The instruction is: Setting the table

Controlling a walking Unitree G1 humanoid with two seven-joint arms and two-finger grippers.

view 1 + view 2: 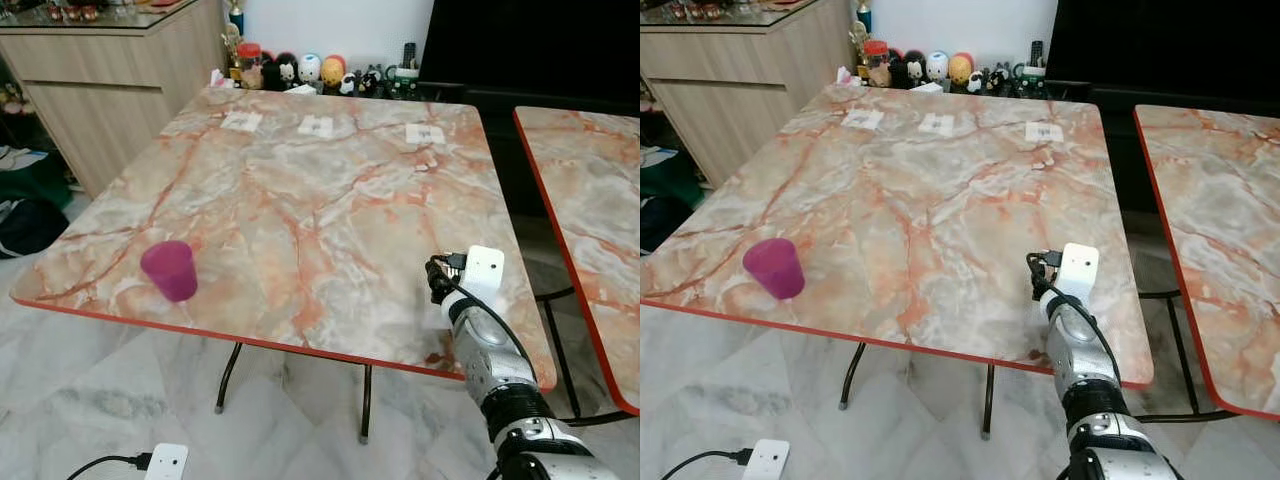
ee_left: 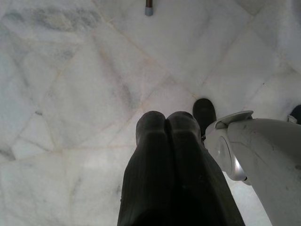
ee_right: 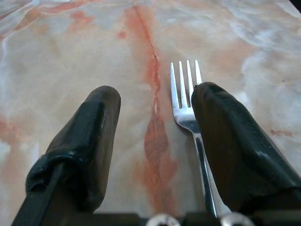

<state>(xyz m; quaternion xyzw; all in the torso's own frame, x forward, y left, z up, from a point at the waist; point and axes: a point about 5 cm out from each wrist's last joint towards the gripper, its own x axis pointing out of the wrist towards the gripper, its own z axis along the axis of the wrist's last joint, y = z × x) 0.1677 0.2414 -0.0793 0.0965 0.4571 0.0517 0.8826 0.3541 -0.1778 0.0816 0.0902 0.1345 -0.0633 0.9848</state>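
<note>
A silver fork (image 3: 186,99) lies flat on the marble table (image 1: 330,200). My right gripper (image 3: 155,101) is open just above the tabletop. The fork rests close against the inner side of one finger (image 3: 225,136), its tines reaching past that fingertip. The other finger (image 3: 89,136) stands well apart from it. In the head views my right arm (image 1: 490,350) reaches over the table's near right edge. A purple cup (image 1: 170,270) stands upright near the front left corner. My left gripper (image 2: 167,125) hangs shut over the floor.
A second marble table (image 1: 600,200) stands to the right across a narrow gap. Three paper tags (image 1: 315,126) lie near the far edge, with figurines (image 1: 300,70) behind them. A wooden sideboard (image 1: 110,70) is at the back left. The floor is pale marble tile (image 2: 70,94).
</note>
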